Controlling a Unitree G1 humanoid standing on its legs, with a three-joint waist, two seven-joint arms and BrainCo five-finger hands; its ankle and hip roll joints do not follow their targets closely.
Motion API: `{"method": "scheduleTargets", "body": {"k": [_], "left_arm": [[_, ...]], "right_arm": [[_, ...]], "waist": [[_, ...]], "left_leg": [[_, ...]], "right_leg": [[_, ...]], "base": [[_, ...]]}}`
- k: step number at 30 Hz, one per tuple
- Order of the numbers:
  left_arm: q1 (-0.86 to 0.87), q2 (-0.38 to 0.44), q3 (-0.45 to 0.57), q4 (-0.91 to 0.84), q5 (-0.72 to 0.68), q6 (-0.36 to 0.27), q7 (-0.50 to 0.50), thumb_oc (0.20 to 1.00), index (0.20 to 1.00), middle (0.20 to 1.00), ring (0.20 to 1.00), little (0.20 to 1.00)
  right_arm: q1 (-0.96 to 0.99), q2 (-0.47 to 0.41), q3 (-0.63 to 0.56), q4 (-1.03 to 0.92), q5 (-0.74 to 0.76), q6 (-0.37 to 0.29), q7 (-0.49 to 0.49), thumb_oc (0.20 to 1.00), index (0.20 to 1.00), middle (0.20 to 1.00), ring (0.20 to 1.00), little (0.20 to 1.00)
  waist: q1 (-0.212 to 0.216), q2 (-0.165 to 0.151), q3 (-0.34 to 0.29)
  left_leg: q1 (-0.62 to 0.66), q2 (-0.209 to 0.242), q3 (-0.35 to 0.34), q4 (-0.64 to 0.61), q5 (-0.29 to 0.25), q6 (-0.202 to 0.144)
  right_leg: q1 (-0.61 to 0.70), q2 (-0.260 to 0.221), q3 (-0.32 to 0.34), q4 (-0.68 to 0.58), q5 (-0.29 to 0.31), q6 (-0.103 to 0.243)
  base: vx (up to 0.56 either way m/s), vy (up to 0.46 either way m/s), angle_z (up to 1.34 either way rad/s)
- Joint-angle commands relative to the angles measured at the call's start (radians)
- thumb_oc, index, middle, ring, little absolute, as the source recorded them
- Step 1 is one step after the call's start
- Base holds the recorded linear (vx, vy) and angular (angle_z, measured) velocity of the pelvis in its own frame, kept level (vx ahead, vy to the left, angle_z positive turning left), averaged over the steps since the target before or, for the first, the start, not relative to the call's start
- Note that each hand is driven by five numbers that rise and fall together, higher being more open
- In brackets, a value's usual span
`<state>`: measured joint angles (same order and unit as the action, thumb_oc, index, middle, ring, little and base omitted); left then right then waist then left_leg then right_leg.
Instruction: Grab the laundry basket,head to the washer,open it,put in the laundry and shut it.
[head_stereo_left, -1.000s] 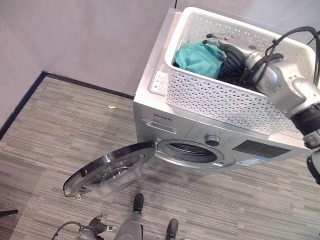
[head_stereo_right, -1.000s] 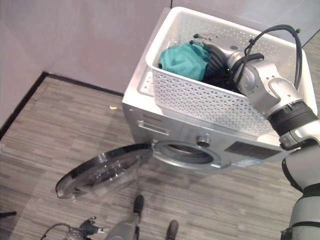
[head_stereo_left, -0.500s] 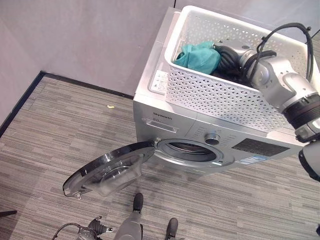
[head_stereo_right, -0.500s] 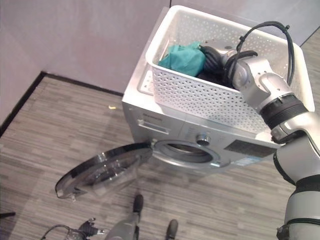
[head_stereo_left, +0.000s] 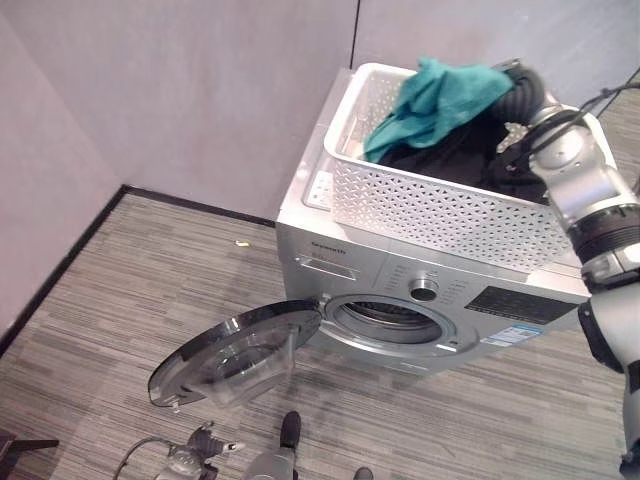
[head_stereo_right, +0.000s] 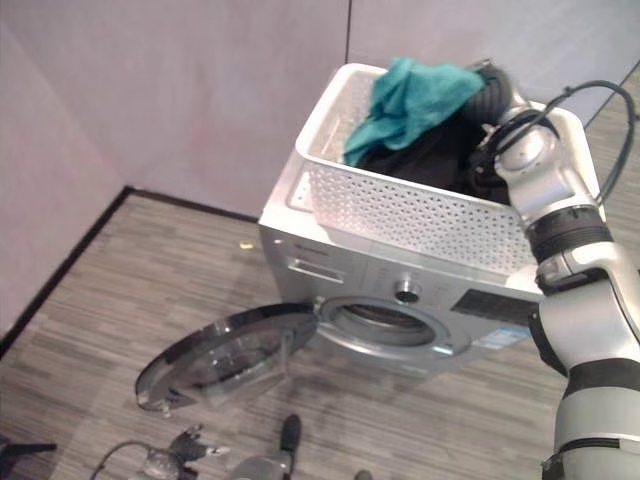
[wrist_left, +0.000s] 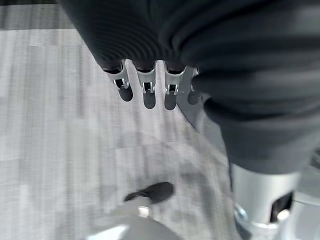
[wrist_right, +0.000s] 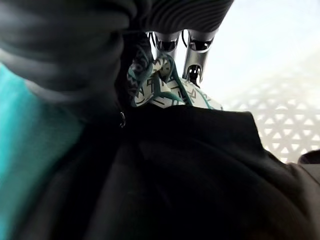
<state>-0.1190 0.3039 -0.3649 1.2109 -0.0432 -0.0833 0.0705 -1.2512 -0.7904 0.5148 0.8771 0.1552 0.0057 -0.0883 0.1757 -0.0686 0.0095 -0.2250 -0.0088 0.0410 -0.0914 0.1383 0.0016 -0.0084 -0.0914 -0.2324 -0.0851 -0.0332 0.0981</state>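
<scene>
A white lattice laundry basket (head_stereo_left: 430, 205) stands on top of the silver washer (head_stereo_left: 330, 250). My right hand (head_stereo_left: 525, 85) is raised over the basket's far side, shut on a teal cloth (head_stereo_left: 440, 90) that hangs above the rim. Black laundry (head_stereo_left: 450, 155) lies in the basket below it. In the right wrist view its fingers (wrist_right: 197, 50) curl by a patterned cloth (wrist_right: 160, 90) over the black garment (wrist_right: 190, 165). The washer's round door (head_stereo_left: 235, 350) is swung open to the left, baring the drum opening (head_stereo_left: 390, 322). My left hand (wrist_left: 145, 90) hangs low over the floor, fingers straight and empty.
Grey walls meet in a corner behind and left of the washer, with a black skirting along the floor. The open door juts out over the striped grey floor in front of the washer. A small yellow scrap (head_stereo_left: 241, 242) lies on the floor near the wall.
The camera has shifted. My right hand has risen out of the basket with the teal cloth, which now hangs above the rim instead of lying inside.
</scene>
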Motion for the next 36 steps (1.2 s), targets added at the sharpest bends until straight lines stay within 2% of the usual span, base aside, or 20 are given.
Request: {"method": "scheduleTargets", "body": {"k": [1, 3, 8, 14, 17, 22, 32, 33, 36], "left_arm": [[-0.018, 0.016, -0.071, 0.02, -0.036, -0.03, 0.02, 1.0, 1.0, 1.0, 1.0, 1.0], [-0.009, 0.035, -0.094, -0.071, -0.069, -0.037, 0.014, 1.0, 1.0, 1.0, 1.0, 1.0], [-0.001, 0.065, -0.106, -0.162, -0.083, -0.035, 0.015, 1.0, 1.0, 1.0, 1.0, 1.0], [0.035, 0.161, -0.135, -0.351, -0.078, -0.036, -0.025, 1.0, 1.0, 1.0, 1.0, 1.0], [0.044, 0.173, -0.137, -0.362, -0.084, -0.03, -0.039, 1.0, 1.0, 1.0, 1.0, 1.0], [0.052, 0.15, -0.126, -0.327, -0.093, -0.024, -0.032, 1.0, 1.0, 1.0, 1.0, 1.0], [0.069, 0.129, -0.081, -0.322, -0.149, -0.02, -0.008, 1.0, 1.0, 1.0, 1.0, 1.0], [0.079, 0.127, -0.067, -0.33, -0.164, -0.017, -0.005, 1.0, 1.0, 1.0, 1.0, 1.0], [0.087, 0.115, -0.053, -0.319, -0.175, -0.016, -0.002, 1.0, 1.0, 1.0, 1.0, 1.0]], "right_arm": [[-0.187, -0.029, -0.054, 0.03, 0.192, -0.106, -0.13, 0.2, 0.2, 0.2, 0.2, 0.2], [-0.271, -0.048, -0.041, 0.049, 0.266, -0.124, -0.16, 0.2, 0.2, 0.2, 0.2, 0.2], [-0.338, -0.058, -0.034, 0.014, 0.311, -0.154, -0.192, 0.2, 0.2, 0.2, 0.2, 0.2], [-0.55, -0.148, 0.121, 0.072, 0.267, -0.168, -0.222, 0.2, 0.2, 0.2, 0.2, 0.2], [-0.587, -0.167, 0.197, 0.126, 0.247, -0.148, -0.195, 0.2, 0.2, 0.2, 0.2, 0.2], [-0.559, -0.155, 0.221, 0.156, 0.213, -0.119, -0.16, 0.2, 0.2, 0.2, 0.2, 0.2], [-0.385, -0.131, 0.09, 0.14, 0.29, -0.111, -0.136, 0.2, 0.2, 0.2, 0.2, 0.2], [-0.313, -0.121, 0.033, 0.107, 0.349, -0.114, -0.117, 0.2, 0.2, 0.2, 0.2, 0.2], [-0.221, -0.116, -0.014, 0.043, 0.376, -0.116, -0.092, 0.2, 0.2, 0.2, 0.2, 0.2]], "waist": [[0.032, -0.046, -0.055], [0.044, -0.045, -0.073], [0.051, -0.043, -0.086], [0.081, -0.053, -0.112], [0.085, -0.057, -0.122], [0.073, -0.049, -0.118], [0.043, -0.026, -0.105], [0.035, -0.02, -0.098], [0.02, -0.012, -0.092]], "left_leg": [[-0.011, 0.04, -0.02, 0.004, -0.029, -0.071], [0.001, 0.037, -0.031, 0.004, -0.029, -0.074], [0.007, 0.034, -0.046, 0.004, -0.026, -0.077], [0.006, 0.018, -0.089, 0.004, -0.019, -0.085], [0.003, 0.016, -0.104, 0.004, -0.015, -0.086], [0.008, 0.017, -0.102, 0.004, -0.017, -0.084], [0.02, 0.022, -0.086, 0.004, -0.024, -0.077], [0.023, 0.025, -0.08, 0.004, -0.025, -0.076], [0.027, 0.027, -0.073, 0.004, -0.026, -0.074]], "right_leg": [[0.033, -0.09, -0.055, -0.002, 0.098, 0.084], [0.052, -0.088, -0.066, -0.002, 0.091, 0.083], [0.069, -0.084, -0.081, -0.002, 0.082, 0.081], [0.1, -0.081, -0.127, -0.002, 0.072, 0.082], [0.102, -0.079, -0.138, -0.002, 0.069, 0.081], [0.105, -0.078, -0.134, -0.002, 0.068, 0.078], [0.104, -0.078, -0.11, -0.002, 0.062, 0.071], [0.104, -0.078, -0.106, -0.002, 0.062, 0.069], [0.104, -0.078, -0.097, -0.002, 0.063, 0.067]], "base": [[0.01, -0.015, 0.15], [0.02, -0.027, 0.14], [0.0, -0.012, 0.16], [0.0, -0.009, 0.25], [-0.01, 0.004, 0.21], [0.0, 0.002, 0.01], [-0.01, 0.004, 0.0], [0.0, 0.0, 0.0], [-0.02, 0.01, -0.08]]}}
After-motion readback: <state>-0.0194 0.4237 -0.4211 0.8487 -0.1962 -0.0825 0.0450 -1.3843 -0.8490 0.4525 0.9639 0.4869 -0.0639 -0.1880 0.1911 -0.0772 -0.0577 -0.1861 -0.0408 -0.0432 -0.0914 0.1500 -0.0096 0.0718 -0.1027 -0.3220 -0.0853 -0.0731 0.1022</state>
